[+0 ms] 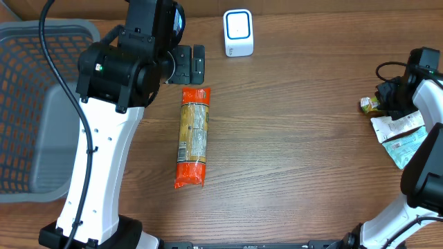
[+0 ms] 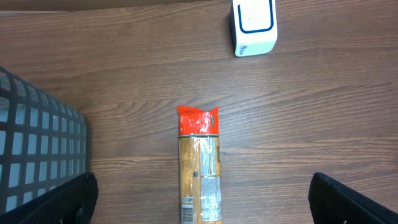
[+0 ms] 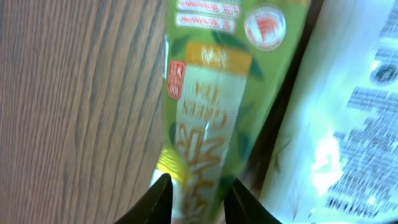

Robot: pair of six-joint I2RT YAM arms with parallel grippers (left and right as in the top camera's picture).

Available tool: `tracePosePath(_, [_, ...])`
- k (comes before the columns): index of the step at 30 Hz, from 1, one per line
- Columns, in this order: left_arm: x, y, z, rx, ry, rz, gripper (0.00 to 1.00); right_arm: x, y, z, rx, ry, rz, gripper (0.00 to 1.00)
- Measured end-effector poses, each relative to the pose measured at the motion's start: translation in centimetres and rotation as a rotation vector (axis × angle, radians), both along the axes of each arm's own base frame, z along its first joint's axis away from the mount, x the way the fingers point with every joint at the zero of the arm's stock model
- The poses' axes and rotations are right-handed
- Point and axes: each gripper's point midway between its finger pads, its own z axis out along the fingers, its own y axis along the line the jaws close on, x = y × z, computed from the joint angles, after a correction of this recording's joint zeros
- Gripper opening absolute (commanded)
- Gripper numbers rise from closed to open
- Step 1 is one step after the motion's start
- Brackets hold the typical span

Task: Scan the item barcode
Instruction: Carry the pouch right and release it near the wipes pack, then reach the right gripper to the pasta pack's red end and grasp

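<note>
Hugging the right edge of the bench (image 1: pixel 297 152), the right gripper (image 3: pixel 198 196) straddles one end of a green packet (image 3: pixel 208 93). Fingertips flank it; clamped or slack, cannot tell. Only the right wrist view shows its print: "GREEN", rest blurred. A white pack (image 3: pixel 354 124) with fine text lies just beside it.

Mid-bench, the orange-ended pasta packet (image 1: pixel 193 137) lies lengthwise, print too small to read. The left gripper (image 2: pixel 202 202) hangs over its far end, jaws spread wide, grasping nothing.

Grey mesh basket (image 1: pixel 41 34) sits at the left edge. White scanner (image 1: pixel 238 32) stands at the far edge, visible overhead and from the left wrist.
</note>
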Motion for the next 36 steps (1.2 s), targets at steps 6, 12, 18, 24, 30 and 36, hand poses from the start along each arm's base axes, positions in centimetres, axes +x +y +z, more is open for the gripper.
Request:
tracePosePath(6, [0.0,0.0,0.0,0.000,0.000,0.000,1.00,-0.4,1.4,-0.1,0.040,0.011,0.153,0.95])
tracePosePath(12, [0.0,0.0,0.0,0.000,0.000,0.000,1.00,-1.1,5.0,1.2,0.179,0.015,0.358,1.00])
tracePosePath(18, [0.0,0.0,0.0,0.000,0.000,0.000,1.00,0.7,10.0,6.0,0.226,-0.096,0.568,1.00])
tracePosePath(24, [0.0,0.0,0.0,0.000,0.000,0.000,1.00,1.0,20.7,8.3,0.311,-0.175,0.859,1.00])
tracePosePath(30, [0.0,0.0,0.0,0.000,0.000,0.000,1.00,0.1,32.3,8.9,0.343,-0.248,1.123,1.00])
tracePosePath(36, [0.0,0.0,0.0,0.000,0.000,0.000,1.00,-2.2,42.0,5.5,0.388,-0.228,1.283,1.00])
